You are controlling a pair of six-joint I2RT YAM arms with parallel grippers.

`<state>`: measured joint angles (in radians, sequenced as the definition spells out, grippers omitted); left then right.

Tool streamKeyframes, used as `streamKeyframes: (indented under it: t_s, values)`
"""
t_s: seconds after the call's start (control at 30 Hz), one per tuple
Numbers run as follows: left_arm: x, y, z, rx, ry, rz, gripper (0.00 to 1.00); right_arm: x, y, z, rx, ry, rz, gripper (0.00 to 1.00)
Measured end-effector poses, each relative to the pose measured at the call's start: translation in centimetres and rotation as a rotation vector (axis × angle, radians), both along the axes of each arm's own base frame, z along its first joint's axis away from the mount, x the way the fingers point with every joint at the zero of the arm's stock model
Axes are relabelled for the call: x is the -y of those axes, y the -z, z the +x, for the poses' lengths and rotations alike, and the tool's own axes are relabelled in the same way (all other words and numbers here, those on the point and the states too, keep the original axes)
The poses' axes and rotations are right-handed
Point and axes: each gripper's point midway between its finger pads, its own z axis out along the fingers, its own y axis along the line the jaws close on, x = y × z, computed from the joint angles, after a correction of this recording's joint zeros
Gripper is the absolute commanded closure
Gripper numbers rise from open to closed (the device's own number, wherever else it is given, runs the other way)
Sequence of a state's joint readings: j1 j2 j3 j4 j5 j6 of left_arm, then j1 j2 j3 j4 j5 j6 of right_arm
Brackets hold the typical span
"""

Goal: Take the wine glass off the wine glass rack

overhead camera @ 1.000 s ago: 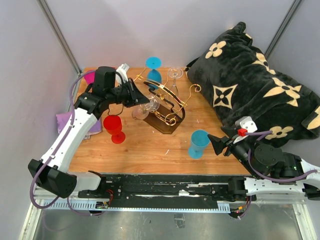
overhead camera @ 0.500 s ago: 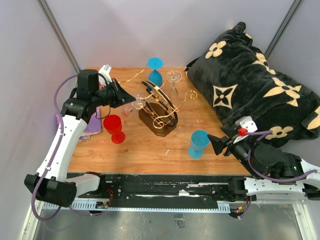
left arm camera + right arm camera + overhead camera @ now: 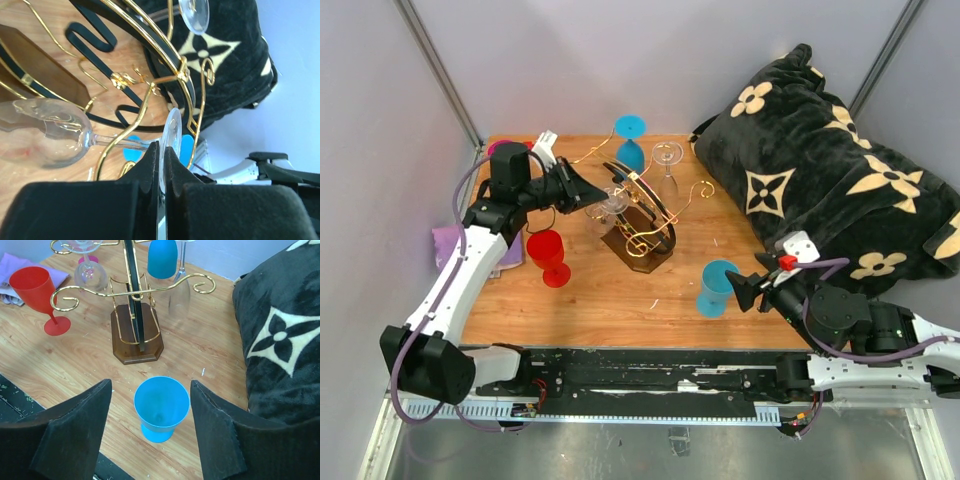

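Top external: left arm (image 3: 470, 262) extends to the wine glass rack (image 3: 638, 243); left wrist alone reveals the left gripper (image 3: 161, 152) pinching the wine glass (image 3: 50, 136) foot.

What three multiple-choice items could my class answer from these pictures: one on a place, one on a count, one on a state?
1. Where is the red goblet?
A. Standing on the table, left of the wine glass rack in the top view
B. Hanging from the rack
C. Lying on the rack's base

2. How many glasses here are blue?
A. One
B. Two
C. Four

3. How is the left gripper?
A. Open above the table
B. Shut on the clear wine glass by its foot
C. Shut on the red goblet

Answers:
1 A: it stands upright on the wood beside the rack.
2 B: the hanging blue glass is on the rack and the standing blue glass is on the table.
3 B: the left wrist view shows the fingers pinching the foot's disc.
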<state>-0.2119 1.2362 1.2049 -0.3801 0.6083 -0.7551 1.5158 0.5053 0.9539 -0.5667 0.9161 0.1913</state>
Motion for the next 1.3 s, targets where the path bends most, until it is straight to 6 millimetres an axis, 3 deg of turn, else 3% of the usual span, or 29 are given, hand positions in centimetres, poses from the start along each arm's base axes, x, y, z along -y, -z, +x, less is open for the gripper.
streamKeyframes:
  t_s: [0.13,0.23,0.63,0.8,1.0,1.13,1.3]
  values:
    - [1.3,-0.1,-0.9,-0.011,0.066,-0.055,0.99,-1.4,0.0,0.0,-0.02,0.0,-0.04,0.21]
    - [1.8,-1.0,-1.9,-0.007,0.104,-0.085,1.0,-2.3,0.2,-0.3,-0.043,-0.017,-0.056,0.2]
    - [1.6,-9.2,-9.0,0.16,0.208,-0.229,0.99,-3.1,0.2,-0.4,-0.216,-0.004,0.1,0.09]
    - [1.5,-11.8,-11.2,0.249,0.263,-0.261,0.99,-4.6,1.5,1.4,-0.338,0.014,0.163,0.07]
    - [1.5,-14.0,-12.8,0.352,0.318,-0.263,1.0,-5.8,2.3,5.5,-0.416,-0.034,0.36,0.06]
    - [1.6,-15.7,-14.0,0.421,0.366,-0.3,0.99,-7.2,0.5,8.5,-0.397,-0.165,0.539,0.08]
    - [1.6,-16.8,-15.9,0.447,0.427,-0.408,1.0,-9.7,-0.2,10.6,-0.415,-0.381,0.711,0.1]
